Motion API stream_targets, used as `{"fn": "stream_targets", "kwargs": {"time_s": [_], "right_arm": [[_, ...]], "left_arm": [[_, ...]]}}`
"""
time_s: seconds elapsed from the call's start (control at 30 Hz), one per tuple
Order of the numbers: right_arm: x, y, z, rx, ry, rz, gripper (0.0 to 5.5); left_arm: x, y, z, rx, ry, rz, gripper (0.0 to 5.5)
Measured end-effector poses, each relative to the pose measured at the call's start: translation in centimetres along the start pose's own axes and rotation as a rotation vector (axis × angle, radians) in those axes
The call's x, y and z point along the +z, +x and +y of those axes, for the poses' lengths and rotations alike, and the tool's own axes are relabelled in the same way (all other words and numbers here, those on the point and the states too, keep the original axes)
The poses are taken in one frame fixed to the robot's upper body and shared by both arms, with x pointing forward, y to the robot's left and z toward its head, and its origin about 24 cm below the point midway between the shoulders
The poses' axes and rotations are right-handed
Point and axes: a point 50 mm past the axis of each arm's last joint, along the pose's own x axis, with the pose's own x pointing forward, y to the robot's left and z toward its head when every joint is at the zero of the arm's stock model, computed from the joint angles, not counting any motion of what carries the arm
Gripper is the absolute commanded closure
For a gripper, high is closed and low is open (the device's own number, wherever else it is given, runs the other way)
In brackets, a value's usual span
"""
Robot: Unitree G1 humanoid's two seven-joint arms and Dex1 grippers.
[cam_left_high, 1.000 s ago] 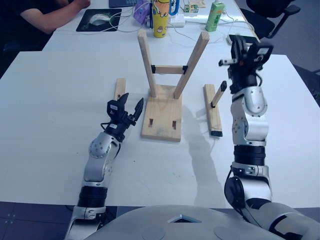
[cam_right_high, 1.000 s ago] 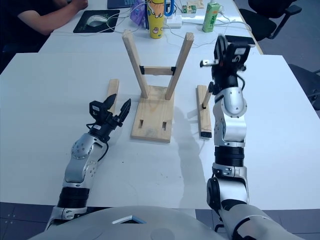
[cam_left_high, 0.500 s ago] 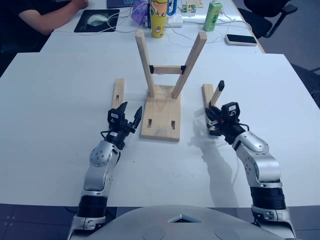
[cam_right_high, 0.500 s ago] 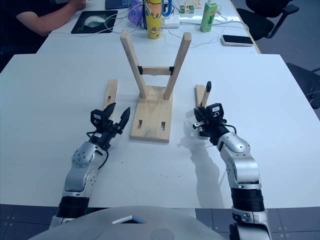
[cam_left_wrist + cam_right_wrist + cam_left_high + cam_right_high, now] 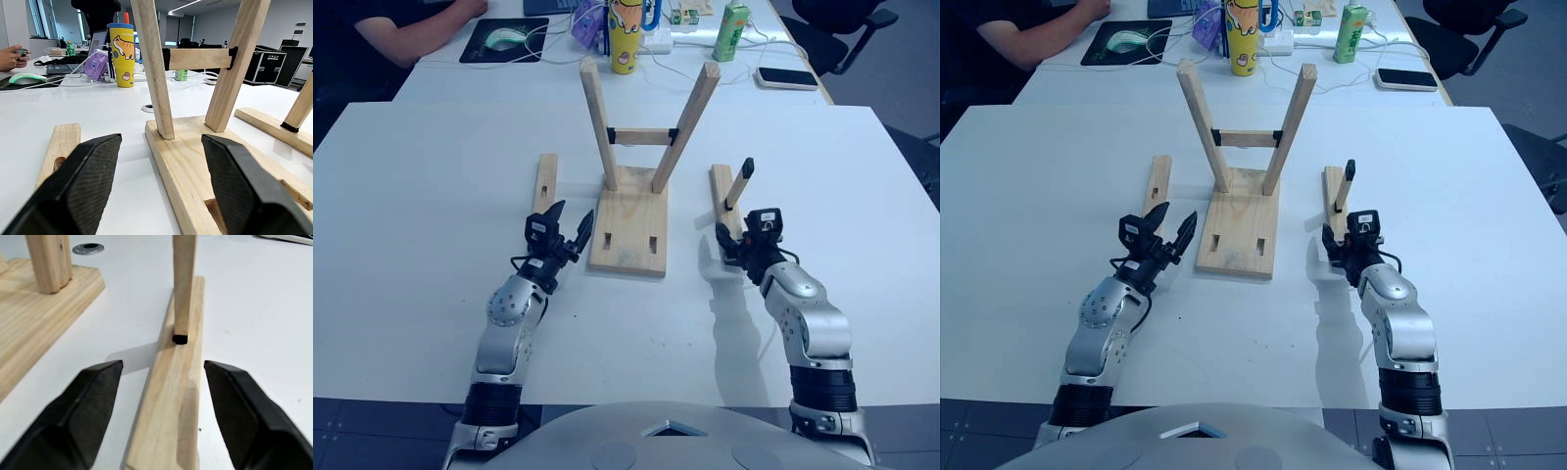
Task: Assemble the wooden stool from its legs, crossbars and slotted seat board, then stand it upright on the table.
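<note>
One hand is doing the moving: the right hand (image 5: 163, 369), raised upright a second ago, is settling low on the worktop (image 5: 431, 196) with its fingers spread wide and gripping nothing. It is straddling the near end of the loose leg (image 5: 171, 421), whose crossbar stub (image 5: 183, 284) is rising just ahead of it. The left hand (image 5: 570, 217) is staying put, equally open and empty, just beside the seat board (image 5: 628, 235), with a spare leg (image 5: 545, 178) lying beyond it. Since two standing legs (image 5: 599, 122) are already sitting in the board, work on the second pair is likely beginning.
</note>
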Motion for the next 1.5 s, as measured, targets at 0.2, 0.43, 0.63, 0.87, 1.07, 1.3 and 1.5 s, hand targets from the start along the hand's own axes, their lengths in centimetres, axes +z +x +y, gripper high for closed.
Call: {"fn": "stream_targets", "kwargs": {"time_s": [0.2, 0.43, 0.63, 0.87, 1.07, 1.3, 1.5], "right_arm": [[-1.3, 1.3, 0.1, -0.022, -0.016, 0.138, 2.44], [-1.2, 1.5, 0.2, -0.020, -0.007, 0.164, 3.34], [-1.2, 1.6, 0.2, -0.018, -0.010, 0.166, 3.44], [0.2, 1.6, -2.5, -0.149, 0.127, -0.031, 3.44], [9.0, 1.4, -2.7, 0.046, 0.306, -0.498, 3.44], [12.6, -0.6, -1.4, 0.448, 0.446, -0.604, 3.45], [13.4, -2.5, 0.8, 0.906, 0.434, -0.440, 3.45]], "left_arm": [[0.1, 0.1, 0.0, -0.002, 0.001, -0.005, 2.47], [0.2, 0.2, 0.0, -0.002, 0.003, -0.009, 2.47], [0.3, 0.3, 0.2, 0.013, 0.017, -0.009, 2.47], [1.2, 1.1, 1.3, 0.032, 0.002, -0.033, 2.47], [2.5, 1.9, 2.5, 0.010, -0.067, -0.053, 2.47], [2.8, 2.3, 3.2, -0.086, -0.072, -0.016, 2.47], [3.7, 2.7, 3.8, -0.170, -0.215, -0.009, 2.47]]}}
